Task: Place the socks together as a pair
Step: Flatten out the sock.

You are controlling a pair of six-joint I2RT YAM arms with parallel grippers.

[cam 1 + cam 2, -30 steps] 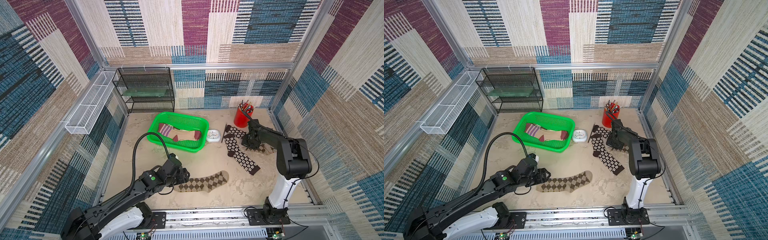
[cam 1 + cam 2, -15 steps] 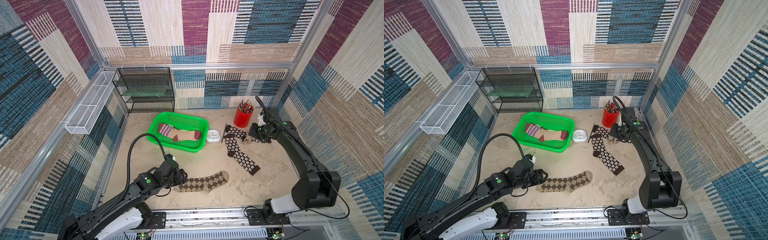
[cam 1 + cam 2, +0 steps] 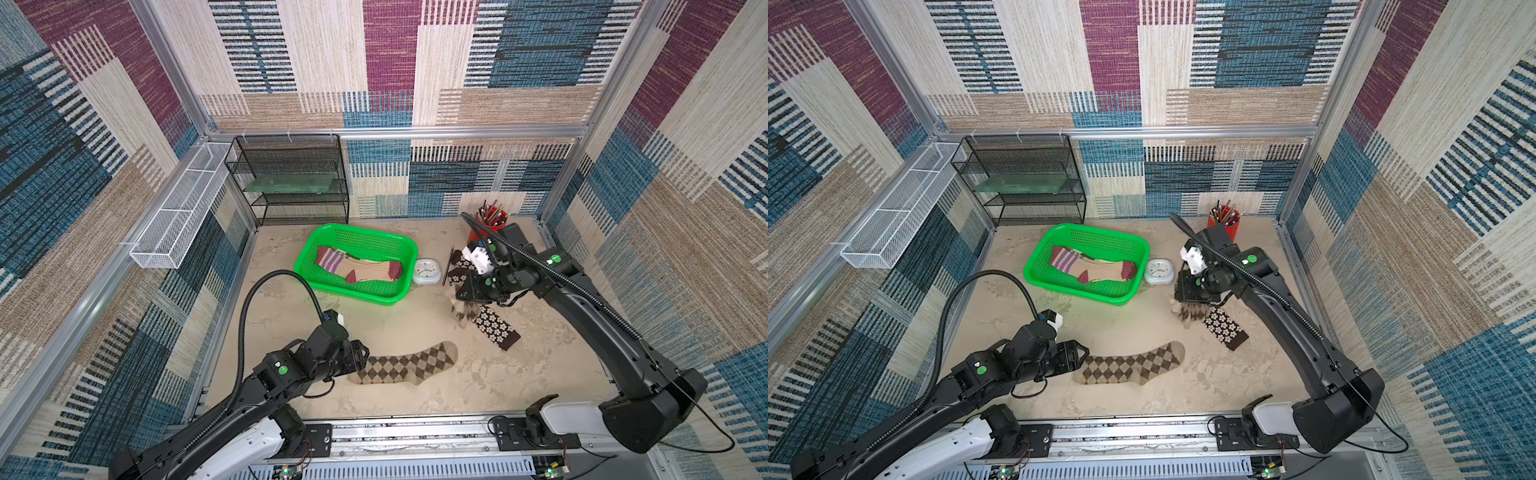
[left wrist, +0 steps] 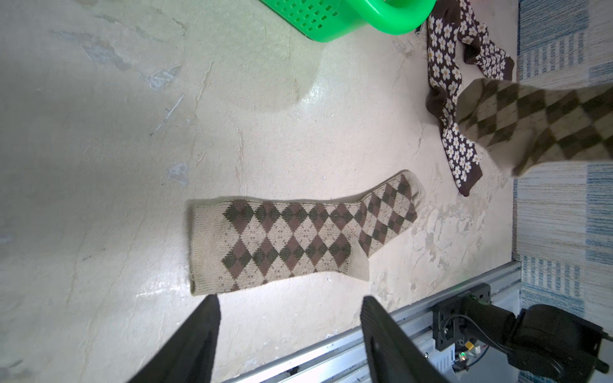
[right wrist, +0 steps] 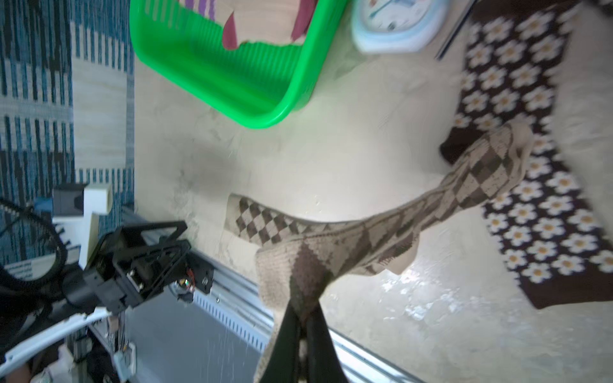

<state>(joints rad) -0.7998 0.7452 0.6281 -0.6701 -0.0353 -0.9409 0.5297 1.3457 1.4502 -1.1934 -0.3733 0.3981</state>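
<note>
Our right gripper (image 5: 300, 316) is pinched closed on the ribbed end of one beige-brown argyle sock (image 5: 398, 228); the sock hangs clear of the table (image 3: 498, 386) above the dark brown flower socks (image 5: 517, 83), and we cannot tell whether its toe touches them; in both top views it shows only as a blur under the gripper. Our left gripper (image 4: 290, 298) has its jaws spread wide and holds nothing; it is well above the table, just short of the cuff of the second argyle sock (image 4: 298, 238), which lies flat near the table's front edge, well apart from the hanging one. We see the tan socks (image 3: 361, 268) with maroon toes and a purple-striped cuff lying in the green basket (image 3: 340, 291); a small clock (image 3: 427, 271) stands just beside the basket, between it and the flower socks.
</note>
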